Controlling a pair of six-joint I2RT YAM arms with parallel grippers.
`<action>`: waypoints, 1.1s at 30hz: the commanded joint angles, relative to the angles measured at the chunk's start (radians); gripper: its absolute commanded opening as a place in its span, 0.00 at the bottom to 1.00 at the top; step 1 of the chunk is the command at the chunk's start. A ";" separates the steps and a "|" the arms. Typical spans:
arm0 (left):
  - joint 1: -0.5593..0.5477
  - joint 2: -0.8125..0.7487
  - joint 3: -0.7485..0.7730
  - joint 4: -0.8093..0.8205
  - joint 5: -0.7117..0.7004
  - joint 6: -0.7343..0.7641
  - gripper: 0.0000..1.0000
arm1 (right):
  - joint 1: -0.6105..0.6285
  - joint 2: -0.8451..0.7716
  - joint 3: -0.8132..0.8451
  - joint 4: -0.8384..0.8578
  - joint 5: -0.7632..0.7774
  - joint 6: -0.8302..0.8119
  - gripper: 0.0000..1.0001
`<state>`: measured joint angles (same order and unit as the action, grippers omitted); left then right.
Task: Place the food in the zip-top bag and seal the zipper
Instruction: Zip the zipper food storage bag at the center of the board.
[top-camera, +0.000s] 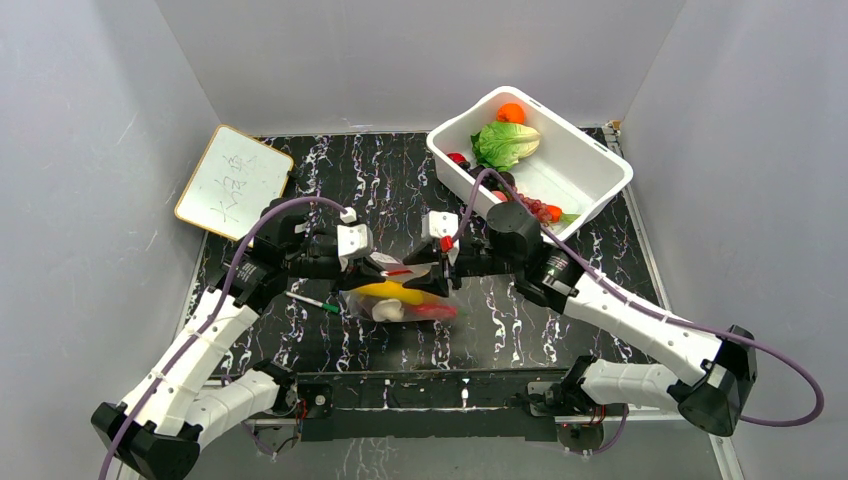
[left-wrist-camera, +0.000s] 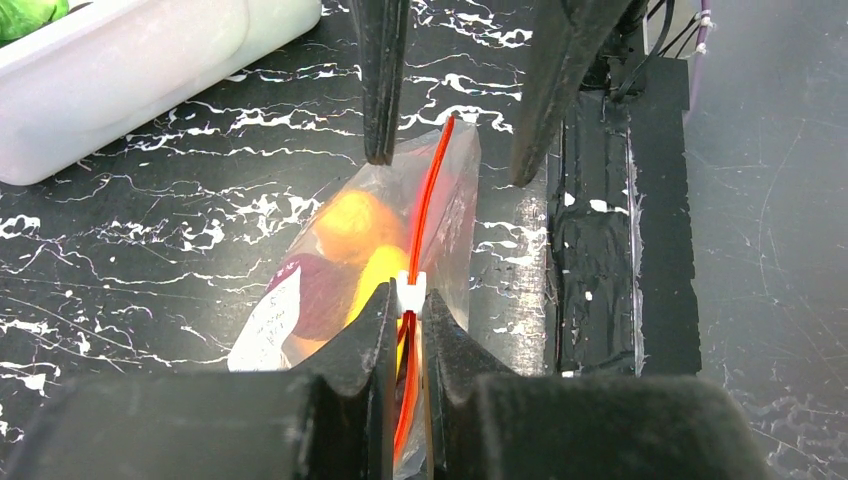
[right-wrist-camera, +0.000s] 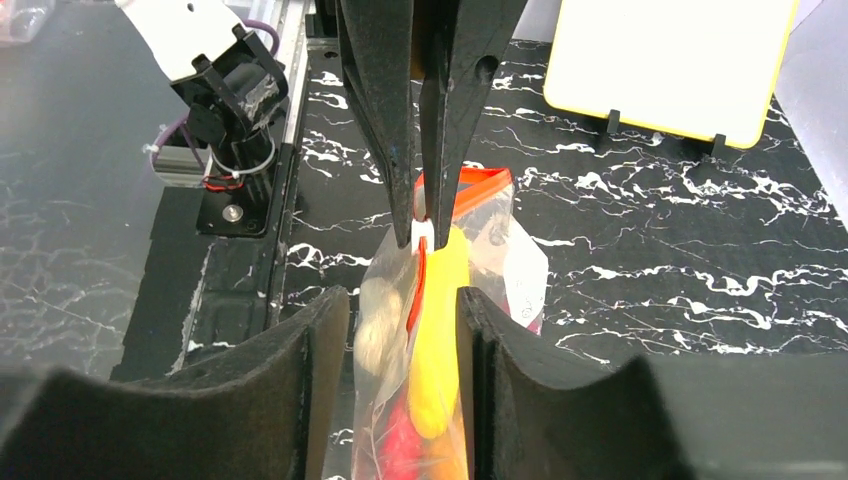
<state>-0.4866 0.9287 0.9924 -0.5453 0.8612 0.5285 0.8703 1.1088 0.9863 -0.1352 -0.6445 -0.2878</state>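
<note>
**A:** How far along is this? Left gripper is clamped tight on the zipper, right at its white slider.

**B:** The zip-top bag sits mid-table with food inside, so I'd guess we're at the sealing step. Can't tell how much is zipped. Right gripper is partly open, straddling the zipper near the slider. There's more toy veg in the white tub tho.

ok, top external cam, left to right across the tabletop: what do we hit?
whiteboard → green-and-white pen → zip-top bag with food inside → white tub
</note>
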 joint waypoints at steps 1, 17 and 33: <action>0.003 -0.007 0.002 0.040 0.051 -0.015 0.00 | 0.007 0.012 0.015 0.139 -0.006 0.053 0.37; 0.003 -0.021 -0.017 0.054 0.057 -0.033 0.00 | 0.011 0.043 0.003 0.172 0.053 0.099 0.00; 0.003 -0.023 -0.020 0.013 0.062 -0.016 0.00 | 0.007 -0.031 -0.031 0.220 0.153 0.147 0.00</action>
<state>-0.4866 0.9230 0.9508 -0.4820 0.8970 0.4843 0.8768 1.1553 0.9508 -0.0254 -0.5869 -0.1505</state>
